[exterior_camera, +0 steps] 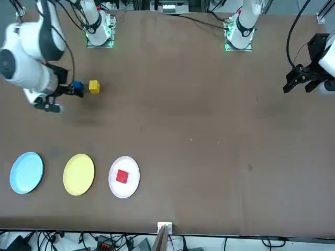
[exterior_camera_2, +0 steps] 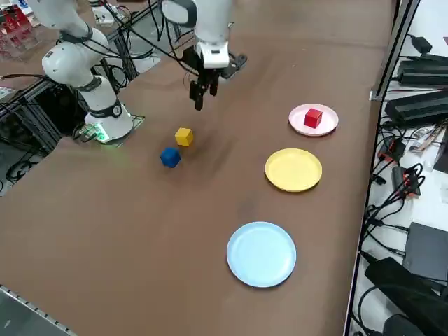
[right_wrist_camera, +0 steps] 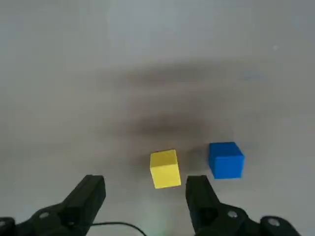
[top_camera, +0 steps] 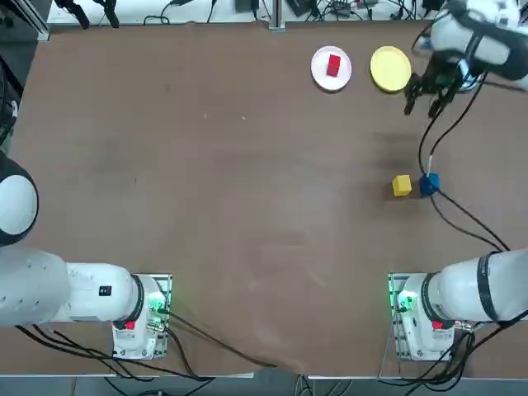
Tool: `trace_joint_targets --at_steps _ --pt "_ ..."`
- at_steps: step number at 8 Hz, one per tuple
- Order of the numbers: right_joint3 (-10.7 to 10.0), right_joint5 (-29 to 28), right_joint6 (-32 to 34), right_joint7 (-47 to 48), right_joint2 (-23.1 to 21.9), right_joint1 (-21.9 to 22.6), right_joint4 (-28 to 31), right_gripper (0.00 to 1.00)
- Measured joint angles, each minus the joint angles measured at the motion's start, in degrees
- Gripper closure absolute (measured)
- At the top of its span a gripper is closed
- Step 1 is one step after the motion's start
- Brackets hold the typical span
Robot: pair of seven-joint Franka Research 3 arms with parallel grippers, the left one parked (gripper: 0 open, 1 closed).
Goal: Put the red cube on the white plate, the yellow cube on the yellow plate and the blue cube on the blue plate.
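Observation:
The red cube (top_camera: 333,64) lies on the white plate (top_camera: 317,71) at the table's far side, with the yellow plate (top_camera: 390,68) beside it. In the right side view the light blue plate (exterior_camera_2: 262,253) lies further along the same row. The yellow cube (top_camera: 402,185) and the blue cube (top_camera: 429,184) sit side by side on the bare table, nearer my base. My right gripper (top_camera: 422,103) hangs open and empty above the table between the plates and those two cubes. In the wrist view the yellow cube (right_wrist_camera: 165,168) shows between the open fingers (right_wrist_camera: 93,189), the blue cube (right_wrist_camera: 226,159) just outside them.
The arm's black cable (top_camera: 462,210) hangs along the arm above the table. The table's far edge (top_camera: 272,25) runs close behind the plates. The parked left arm (top_camera: 16,202) stands at the other side of the table.

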State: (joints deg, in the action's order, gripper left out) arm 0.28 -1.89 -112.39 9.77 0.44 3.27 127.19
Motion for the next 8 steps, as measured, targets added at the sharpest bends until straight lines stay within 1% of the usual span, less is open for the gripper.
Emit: trace_joint_targets --at_steps 1,3,5,6,8 --pt "0.07 0.11 -3.88 -0.13 0.44 0.69 4.04 0.00" --pt "0.15 0.16 -9.54 -1.22 1.99 1.85 9.65 0.00" --pt "0.05 0.34 -15.99 -6.01 2.43 2.14 16.25 0.00" --pt "-0.16 0.58 -17.10 -8.21 2.38 2.11 18.00 0.00" --pt "-0.43 1.78 -17.26 -9.39 1.91 1.77 19.23 0.00"
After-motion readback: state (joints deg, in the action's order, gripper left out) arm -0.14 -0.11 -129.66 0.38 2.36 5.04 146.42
